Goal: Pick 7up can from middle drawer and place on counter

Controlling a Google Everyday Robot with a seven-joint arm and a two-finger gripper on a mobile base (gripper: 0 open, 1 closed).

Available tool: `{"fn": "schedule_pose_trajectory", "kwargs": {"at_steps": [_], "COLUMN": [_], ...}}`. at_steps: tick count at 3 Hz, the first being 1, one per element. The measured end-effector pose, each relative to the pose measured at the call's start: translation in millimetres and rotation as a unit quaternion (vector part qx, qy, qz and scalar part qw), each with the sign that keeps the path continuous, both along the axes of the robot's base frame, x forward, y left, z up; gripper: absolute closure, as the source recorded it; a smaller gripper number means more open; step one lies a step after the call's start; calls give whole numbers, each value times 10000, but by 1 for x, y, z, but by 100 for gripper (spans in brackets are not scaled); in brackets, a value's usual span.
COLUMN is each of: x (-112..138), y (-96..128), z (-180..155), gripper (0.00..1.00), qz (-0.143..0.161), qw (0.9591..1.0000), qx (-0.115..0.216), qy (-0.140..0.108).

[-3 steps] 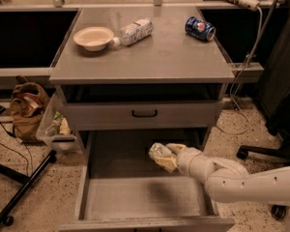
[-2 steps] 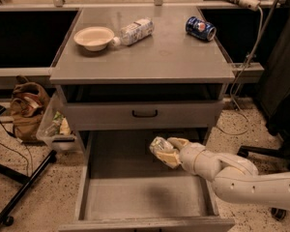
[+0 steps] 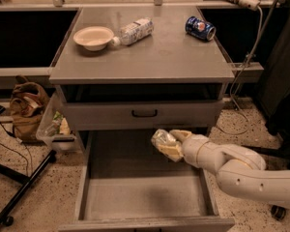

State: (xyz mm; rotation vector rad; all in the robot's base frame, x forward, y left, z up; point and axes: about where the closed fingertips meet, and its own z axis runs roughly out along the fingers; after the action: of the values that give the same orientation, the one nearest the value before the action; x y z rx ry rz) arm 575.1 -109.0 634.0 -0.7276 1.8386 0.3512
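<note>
The middle drawer (image 3: 135, 197) is pulled open below the cabinet, and its grey floor is bare. My gripper (image 3: 164, 148) reaches in from the right on a white arm and hovers above the drawer's back right part. It is shut on the 7up can (image 3: 161, 138), a small silvery can that shows between the cream fingers (image 3: 172, 152). The can is lifted off the drawer floor, just below the drawer front with the black handle (image 3: 144, 113). The counter (image 3: 159, 57) is the grey cabinet top above.
On the counter lie a cream bowl (image 3: 93, 36) at the back left, a clear plastic bottle (image 3: 133, 31) on its side beside it, and a blue Pepsi can (image 3: 200, 28) at the back right. A brown bag (image 3: 26, 108) and black stand legs (image 3: 24, 182) are on the floor to the left.
My gripper has risen a little with the can in it, from near the drawer floor to just under the handled drawer front. Nothing on the counter has moved.
</note>
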Motion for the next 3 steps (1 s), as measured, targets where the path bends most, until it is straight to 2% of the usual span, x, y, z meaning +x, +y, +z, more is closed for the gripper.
{"fn": "schedule_pose_trajectory", "kwargs": {"at_steps": [1, 2, 3], "x": [-8, -4, 6], "y": [18, 56, 101], "z": [81, 147, 193], "gripper": [100, 100, 100], "qz": [194, 570, 1046], "qw": [9992, 9959, 9905], "qx": [-104, -274, -314], "qy": [-344, -652, -830]}}
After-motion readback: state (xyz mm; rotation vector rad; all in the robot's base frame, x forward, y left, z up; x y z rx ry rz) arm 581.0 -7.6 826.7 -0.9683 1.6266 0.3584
